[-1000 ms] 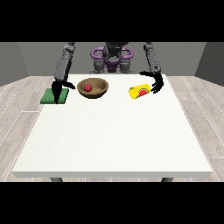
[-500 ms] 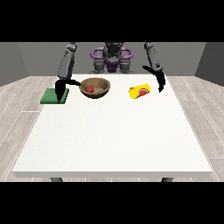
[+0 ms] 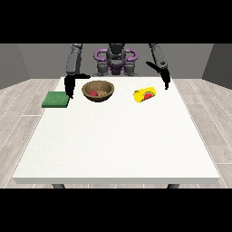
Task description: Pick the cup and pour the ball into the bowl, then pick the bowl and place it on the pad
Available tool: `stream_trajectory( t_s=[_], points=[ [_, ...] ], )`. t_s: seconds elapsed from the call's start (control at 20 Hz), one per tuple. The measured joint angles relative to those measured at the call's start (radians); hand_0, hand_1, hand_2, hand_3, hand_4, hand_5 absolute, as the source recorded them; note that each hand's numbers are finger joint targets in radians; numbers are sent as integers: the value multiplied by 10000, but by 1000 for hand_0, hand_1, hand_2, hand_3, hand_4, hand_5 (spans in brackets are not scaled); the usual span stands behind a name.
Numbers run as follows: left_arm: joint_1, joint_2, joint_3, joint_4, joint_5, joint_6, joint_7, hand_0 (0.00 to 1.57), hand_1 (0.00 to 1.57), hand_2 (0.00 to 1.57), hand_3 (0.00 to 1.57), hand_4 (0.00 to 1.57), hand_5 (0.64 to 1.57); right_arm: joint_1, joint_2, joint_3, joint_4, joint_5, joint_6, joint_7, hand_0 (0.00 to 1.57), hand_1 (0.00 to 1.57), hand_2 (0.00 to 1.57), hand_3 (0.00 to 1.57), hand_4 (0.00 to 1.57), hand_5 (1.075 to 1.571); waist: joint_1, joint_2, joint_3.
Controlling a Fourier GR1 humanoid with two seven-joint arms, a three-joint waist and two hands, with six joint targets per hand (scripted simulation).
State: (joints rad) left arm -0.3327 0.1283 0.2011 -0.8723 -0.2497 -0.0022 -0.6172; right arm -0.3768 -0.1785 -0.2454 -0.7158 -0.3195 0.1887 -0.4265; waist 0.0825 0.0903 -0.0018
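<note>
We see one bowl (image 3: 98, 90) with one ball (image 3: 94, 93) inside, one tipped cup (image 3: 144, 95) at its 3 o'clock and one pad (image 3: 55, 99) at its 9 o'clock. Both robot hands (image 3: 70, 85) (image 3: 165, 79) hold nothing; their finger spread we cannot tell. A skewed rim grasp could tilt the bowl and roll the ball onto the worktop (image 3: 118, 145).

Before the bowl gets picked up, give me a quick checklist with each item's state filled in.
1. Ball in the bowl: ok, a red ball lies inside.
2. Cup released: ok, it lies on its side on the table, clear of the hand at the view's right.
3. Hand at the view's left near the bowl: ok, just beside it, between bowl and pad.
4. Bowl gripped: not ok, not yet.
5. Pad free: ok.
</note>
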Motion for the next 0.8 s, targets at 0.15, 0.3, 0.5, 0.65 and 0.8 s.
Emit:
stream_trajectory(
  t_s=[0.15, 0.3, 0.5, 0.65, 0.8],
  points=[
    [93, -120, -267, -460, -66, 43, 259, 0, 0, 0, 0, 0, 694, -77, 268, -37, 578, 0, -108, -331, 0, 0, 0, 0, 0, 1571, 200, 53, 12],
    [81, -84, -398, -860, 8, -100, 423, 0, 0, 0, 0, 0, 704, -466, 299, -182, 1136, -63, -218, -543, 0, 0, 0, 0, 0, 1569, 400, 300, 21],
    [49, 182, -331, -1207, 243, -369, 432, 0, 0, 0, 0, 0, 694, -692, 369, -315, 1493, -137, -282, -1124, 0, 0, 0, 0, 0, 1569, 490, 547, -64],
    [-82, 343, -297, -1381, 280, -405, 401, 0, 0, 0, 0, 0, 683, -862, 322, -426, 1545, -219, -356, -1322, 0, 0, 0, 0, 467, 1551, 529, 782, -135],
    [-226, 335, -440, -1562, 254, -530, 397, 0, 0, 0, 0, 0, 701, -643, 149, -259, 1503, 159, -1091, -1343, 1571, 1571, 1571, 1571, 1013, 1532, 855, 839, -333]
  ],
)
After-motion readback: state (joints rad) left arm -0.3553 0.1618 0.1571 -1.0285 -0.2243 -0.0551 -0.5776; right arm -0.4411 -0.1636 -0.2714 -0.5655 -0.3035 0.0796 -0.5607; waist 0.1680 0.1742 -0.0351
